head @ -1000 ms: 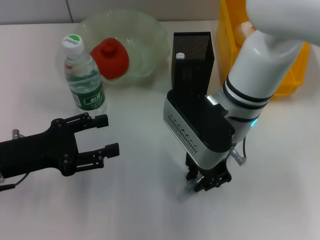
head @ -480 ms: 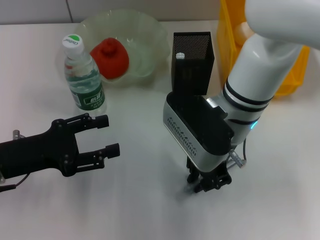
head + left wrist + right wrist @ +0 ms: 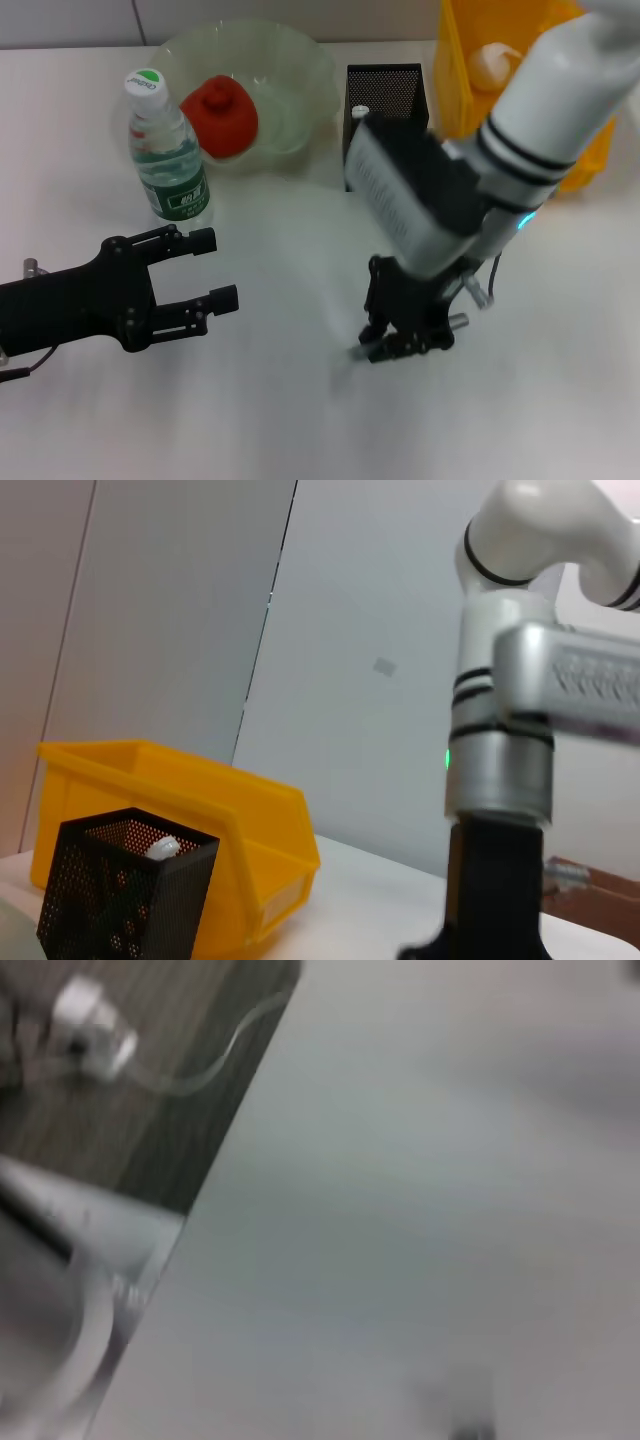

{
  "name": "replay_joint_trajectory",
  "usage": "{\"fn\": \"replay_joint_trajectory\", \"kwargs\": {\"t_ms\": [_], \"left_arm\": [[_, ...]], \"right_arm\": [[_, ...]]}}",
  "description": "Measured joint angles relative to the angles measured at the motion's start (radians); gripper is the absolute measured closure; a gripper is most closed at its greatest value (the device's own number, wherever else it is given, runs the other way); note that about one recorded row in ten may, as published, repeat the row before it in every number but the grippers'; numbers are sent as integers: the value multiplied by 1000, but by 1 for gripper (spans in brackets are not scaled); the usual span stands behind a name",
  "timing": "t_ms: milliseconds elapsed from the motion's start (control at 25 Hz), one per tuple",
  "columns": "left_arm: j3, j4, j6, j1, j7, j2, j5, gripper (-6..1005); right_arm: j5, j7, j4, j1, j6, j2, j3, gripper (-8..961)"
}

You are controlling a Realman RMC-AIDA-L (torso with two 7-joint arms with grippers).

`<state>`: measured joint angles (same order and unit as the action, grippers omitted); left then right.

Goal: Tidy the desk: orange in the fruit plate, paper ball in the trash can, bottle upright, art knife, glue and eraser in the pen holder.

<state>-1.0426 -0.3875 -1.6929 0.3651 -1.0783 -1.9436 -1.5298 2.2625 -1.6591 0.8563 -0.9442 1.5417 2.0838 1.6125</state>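
- The right gripper (image 3: 385,345) pointed down at the white desk (image 3: 280,420), its black fingers close together around something small and pale at their tips; what it was, and whether it was truly gripped, could not be told.
- Directly beyond that gripper, past its white-and-black wrist, stood the pen holder (image 3: 385,95), a black mesh square cup with a small white-tipped item poking up inside.
- Beyond the gripper and to its right sat the trash can (image 3: 460,70), a bright yellow bin, with the paper ball (image 3: 492,60) inside it.
- Beyond and to its left lay the fruit plate (image 3: 290,60), a pale-green bowl holding the orange (image 3: 220,115).
- Just in front of the plate's left edge the bottle (image 3: 165,150) stood upright, cap on top.
- Well to the left of the right gripper, the left gripper (image 3: 205,270) hovered over the desk, its two black fingers spread apart and empty, the bottle just beyond it.
- The eraser could not be made out.
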Motion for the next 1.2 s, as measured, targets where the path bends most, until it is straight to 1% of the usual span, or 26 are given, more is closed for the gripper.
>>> {"fn": "replay_joint_trajectory", "kwargs": {"t_ms": [40,80,280,360,400,440,480,520,600,640,680,720,760,800,880,920,1000,1080,1200], "left_arm": [[0,0,-1,0,0,0,1,216],[1,-1,-1,0,1,0,1,216],[10,-2,-3,0,4,1,5,216],[16,-2,-4,0,8,0,6,216],[30,0,-12,0,20,-5,6,216],[38,1,-18,0,30,-9,6,216],[42,3,-22,0,36,-12,6,216],[42,3,-22,0,36,-12,6,216],[42,3,-22,0,36,-12,6,216],[56,3,-31,0,54,-26,6,216],[56,3,-31,0,54,-26,6,216],[62,5,-33,1,63,-33,6,216],[65,7,-33,2,66,-37,6,216],[65,7,-33,2,66,-37,6,216],[70,8,-34,2,69,-47,7,216],[76,8,-34,1,74,-51,7,216],[76,8,-34,1,74,-51,7,216],[80,9,-35,1,80,-61,7,216],[80,10,-36,3,80,-64,7,216]], "right_arm": [[0,17,-4,14,16,-1,-96,807],[0,17,-4,14,16,-1,-96,807],[-20,58,-17,63,41,-4,-340,809],[-64,74,-31,87,42,-4,-405,809],[-93,87,-40,101,41,-4,-432,810],[-148,121,-63,131,33,-5,-484,810],[-180,144,-79,146,30,-5,-507,810],[-180,144,-79,146,30,-5,-507,811],[-249,200,-123,169,30,-5,-545,811],[-279,225,-148,177,30,-5,-560,811],[-316,262,-178,184,29,-5,-577,812],[-351,298,-213,192,29,-5,-597,812],[-416,371,-279,203,28,-5,-636,812],[-416,371,-279,203,28,-5,-636,812],[-469,440,-340,214,28,-5,-671,813],[-490,463,-365,217,27,-5,-680,813],[-513,488,-393,222,26,-5,-685,813],[-528,493,-407,226,21,-4,-686,813],[-593,477,-449,228,-4,-3,-687,814]]}}
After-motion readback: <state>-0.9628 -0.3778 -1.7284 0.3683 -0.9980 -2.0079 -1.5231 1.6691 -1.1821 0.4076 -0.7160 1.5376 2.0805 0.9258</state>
